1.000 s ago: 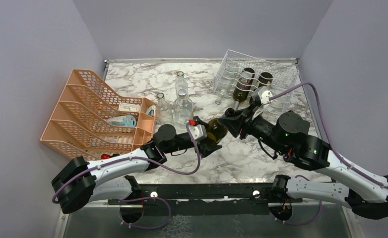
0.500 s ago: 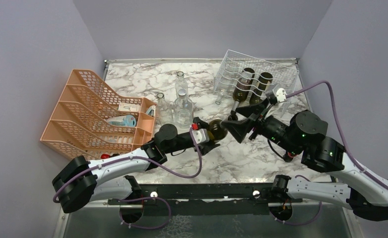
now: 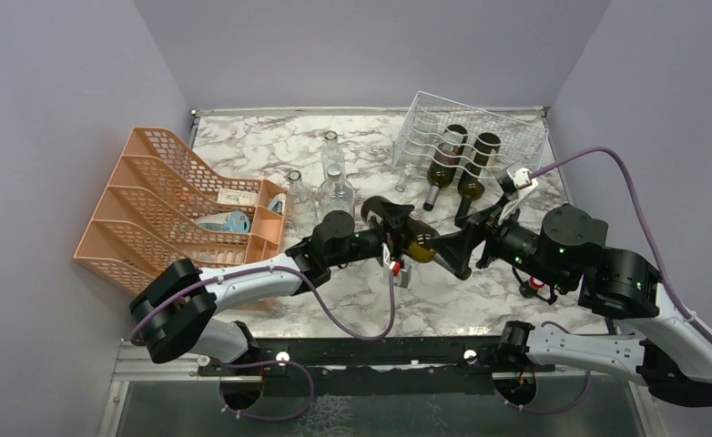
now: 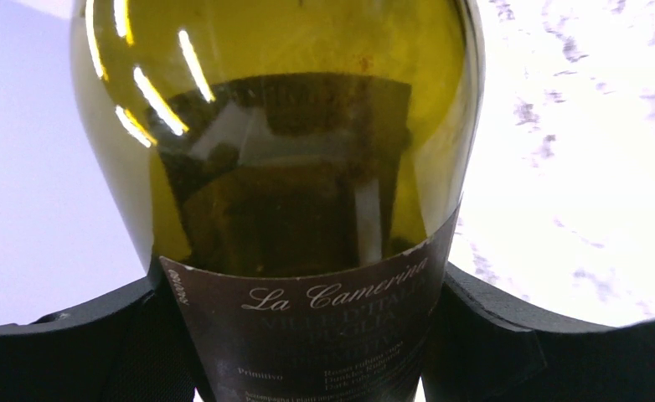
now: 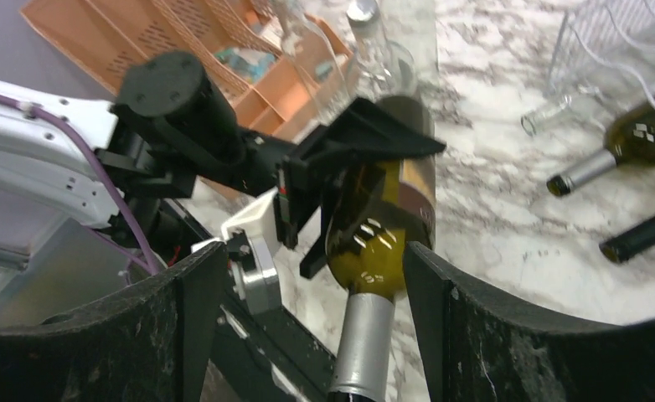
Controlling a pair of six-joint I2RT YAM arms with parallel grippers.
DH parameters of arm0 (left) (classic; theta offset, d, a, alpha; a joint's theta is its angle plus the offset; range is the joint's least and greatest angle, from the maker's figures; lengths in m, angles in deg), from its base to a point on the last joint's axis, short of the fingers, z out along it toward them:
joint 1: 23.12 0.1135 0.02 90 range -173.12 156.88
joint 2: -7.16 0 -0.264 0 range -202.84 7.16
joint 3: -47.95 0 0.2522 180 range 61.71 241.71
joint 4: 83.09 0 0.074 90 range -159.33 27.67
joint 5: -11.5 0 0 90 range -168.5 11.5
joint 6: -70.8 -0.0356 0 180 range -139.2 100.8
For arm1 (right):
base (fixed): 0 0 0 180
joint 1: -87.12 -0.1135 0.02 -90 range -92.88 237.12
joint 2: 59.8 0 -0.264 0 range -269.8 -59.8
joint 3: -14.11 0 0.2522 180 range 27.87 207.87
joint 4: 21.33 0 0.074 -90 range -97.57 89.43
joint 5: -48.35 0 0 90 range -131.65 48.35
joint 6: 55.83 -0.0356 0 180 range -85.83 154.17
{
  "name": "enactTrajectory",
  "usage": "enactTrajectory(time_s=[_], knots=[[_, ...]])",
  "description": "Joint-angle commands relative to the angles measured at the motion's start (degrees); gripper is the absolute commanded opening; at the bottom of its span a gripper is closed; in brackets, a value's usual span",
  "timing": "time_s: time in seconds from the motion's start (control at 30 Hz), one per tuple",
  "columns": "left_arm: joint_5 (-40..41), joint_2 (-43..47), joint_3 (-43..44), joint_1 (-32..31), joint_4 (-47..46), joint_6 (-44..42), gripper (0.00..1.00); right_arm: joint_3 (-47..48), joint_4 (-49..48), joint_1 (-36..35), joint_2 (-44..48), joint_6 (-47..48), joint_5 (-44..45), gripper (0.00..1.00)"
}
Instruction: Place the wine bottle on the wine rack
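Note:
The wine bottle [image 3: 419, 246] is olive-green with a dark label and a silver foil neck. It hangs above the marble table, and my left gripper [image 3: 396, 237] is shut on its labelled body [image 4: 282, 126]. Its neck [image 5: 364, 343] points into my right gripper [image 5: 314, 268], which is open with a finger on either side. The right finger [image 5: 441, 335] sits close against the bottle's shoulder. In the top view the right gripper [image 3: 447, 253] faces the left one. The wine rack [image 3: 525, 137], thin silvery wire, stands at the back right with two dark bottles [image 3: 445, 153] lying in it.
An orange mesh organizer [image 3: 166, 196] stands at the left. Clear glass bottles [image 3: 334, 187] stand mid-table behind the left arm. The racked bottles' necks [image 5: 582, 172] jut out over the marble toward the front. Grey walls close in the sides and back.
The right gripper has opened and drawn back to the right. The left arm has reached further right and turned the bottle, so its neck now lies between the right fingers.

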State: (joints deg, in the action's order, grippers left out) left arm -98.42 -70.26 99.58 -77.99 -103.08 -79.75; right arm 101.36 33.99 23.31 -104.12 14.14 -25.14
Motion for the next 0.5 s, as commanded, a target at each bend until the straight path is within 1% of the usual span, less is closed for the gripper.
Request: enactTrajectory(time_s=[0.0, 0.2, 0.37, 0.47], knots=[[-3.3, -1.1, 6.7, -0.1, -6.2, -15.9, 0.0, 1.6, 13.4, -0.3, 0.9, -6.5, 4.6, 0.79], [-1.2, -4.8, 12.0, -0.1, -6.2, -26.9, 0.0, 0.3, 18.7, -0.3, 2.0, -11.3, 3.8, 0.78], [-3.0, -3.7, 11.1, -0.1, -4.4, -31.9, 0.0, -1.8, 24.0, -0.3, 1.0, -14.9, 5.2, 0.75], [-3.5, -2.2, 10.2, -0.1, -1.8, -31.8, 0.0, -3.9, 26.1, -0.3, -0.8, -16.1, 5.7, 0.75]])
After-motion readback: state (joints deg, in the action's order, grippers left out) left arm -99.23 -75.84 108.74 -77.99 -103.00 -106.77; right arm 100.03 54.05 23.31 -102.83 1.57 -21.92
